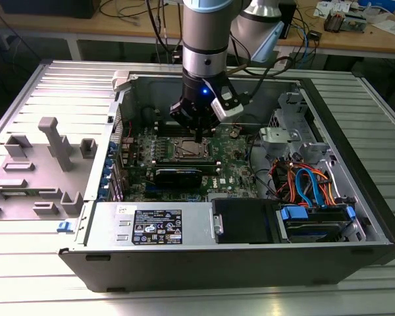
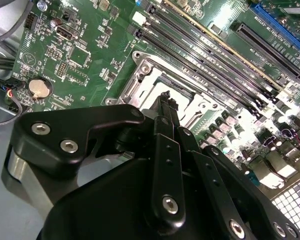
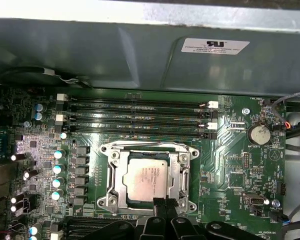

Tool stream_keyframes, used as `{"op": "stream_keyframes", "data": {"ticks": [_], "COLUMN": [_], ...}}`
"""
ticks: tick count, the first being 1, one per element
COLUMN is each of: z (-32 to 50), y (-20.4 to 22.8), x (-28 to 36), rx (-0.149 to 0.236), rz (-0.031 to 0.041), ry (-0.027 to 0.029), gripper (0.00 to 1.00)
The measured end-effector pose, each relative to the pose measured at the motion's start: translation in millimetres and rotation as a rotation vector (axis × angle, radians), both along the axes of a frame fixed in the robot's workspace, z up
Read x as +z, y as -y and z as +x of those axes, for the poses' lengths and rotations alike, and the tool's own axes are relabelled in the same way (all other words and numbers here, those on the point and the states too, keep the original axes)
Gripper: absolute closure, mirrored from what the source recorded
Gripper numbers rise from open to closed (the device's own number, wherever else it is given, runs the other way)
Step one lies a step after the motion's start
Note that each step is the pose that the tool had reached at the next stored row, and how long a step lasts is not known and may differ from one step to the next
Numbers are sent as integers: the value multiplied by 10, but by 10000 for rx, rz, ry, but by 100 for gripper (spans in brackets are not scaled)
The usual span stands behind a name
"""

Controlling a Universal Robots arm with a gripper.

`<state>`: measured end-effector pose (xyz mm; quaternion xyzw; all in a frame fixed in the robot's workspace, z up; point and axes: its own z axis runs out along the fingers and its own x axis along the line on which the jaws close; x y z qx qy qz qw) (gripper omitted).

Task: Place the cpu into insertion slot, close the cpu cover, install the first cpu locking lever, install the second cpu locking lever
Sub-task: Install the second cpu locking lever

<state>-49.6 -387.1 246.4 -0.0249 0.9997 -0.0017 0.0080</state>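
I have the black two-fingered end effector [image 1: 197, 135] lowered inside the open grey metal computer case [image 1: 355, 197], which lies on its side on the ribbed aluminium surface [image 1: 46, 276]. In the first wrist view its fingertips [image 3: 165, 204] look pressed together, with nothing between them, at the edge of the square silver-rimmed insertion slot [image 3: 112, 172] on the green motherboard [image 3: 230, 170]. The small square cpu with its dull silver-grey metal top [image 3: 146, 177] lies flat in that slot. The thin silver metal cpu cover, a frame plate with a large central cut-out [image 3: 182, 172], lies down around the chip. In the second wrist view I see the closed fingers [image 2: 166, 107] right over the same socket frame [image 2: 155, 85]. Beside the socket run the long narrow black memory slots [image 3: 135, 120], and a round silver coin battery [image 3: 260, 134] sits further off.
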Motion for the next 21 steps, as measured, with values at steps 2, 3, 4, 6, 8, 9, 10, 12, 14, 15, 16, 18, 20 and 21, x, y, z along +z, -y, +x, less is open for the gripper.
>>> {"op": "stream_keyframes", "data": {"ticks": [2, 3, 4, 6, 8, 9, 10, 12, 14, 15, 16, 18, 20, 21], "z": [-9, -14, -21, -32, -40, -41, -43, -43, -44, -44, -44, -45, -45, -45], "y": [0, 0, 0, 1, 7, 10, 17, 32, 46, 56, 68, 86, 88, 88], "x": [0, 0, 0, 0, 0, -1, -1, -1, -2, -2, -2, -3, -3, -2], "rx": [2, 2, 2, 2, 3, 2, 2, 3, 3, 3, 2, 1, 1, 2], "rz": [0, 0, 1, 0, 6, 8, 7, 9, 10, 10, 11, 12, 12, 11], "ry": [0, 0, 0, 0, 0, 0, 0, 0, -1, -1, 0, 0, 0, 0], "gripper": [89, 89, 89, 89, 89, 89, 89, 89, 89, 89, 89, 89, 89, 89]}}
